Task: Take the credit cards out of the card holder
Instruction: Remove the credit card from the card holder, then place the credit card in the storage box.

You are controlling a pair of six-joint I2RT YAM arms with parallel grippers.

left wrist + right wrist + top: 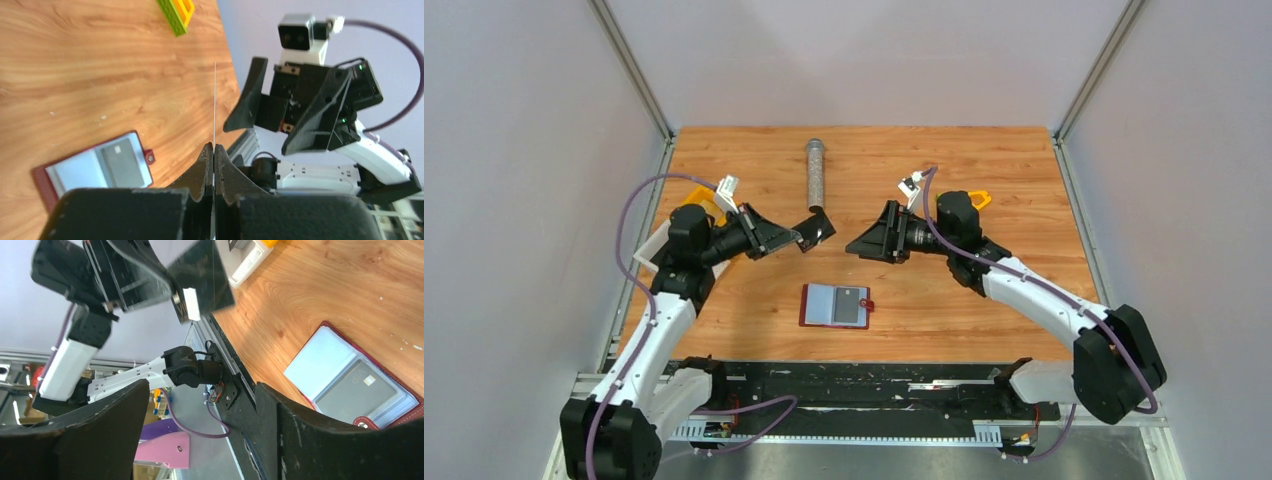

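The dark card (pixel 816 226) is pinched by one edge only in the left pincer (pixel 800 237), which is clamped together on it above the counter (pixel 984 180). A quick swing could let it pivot or slip free, and the right pincer (pixel 856 245), spread wide and empty close by, could knock it when withdrawing. Both arms reach inward with their wrists facing each other, beyond the open card holder (pixel 821 304), which lies flat with a grey card (pixel 851 306) in the pocket on its snap-tab side.
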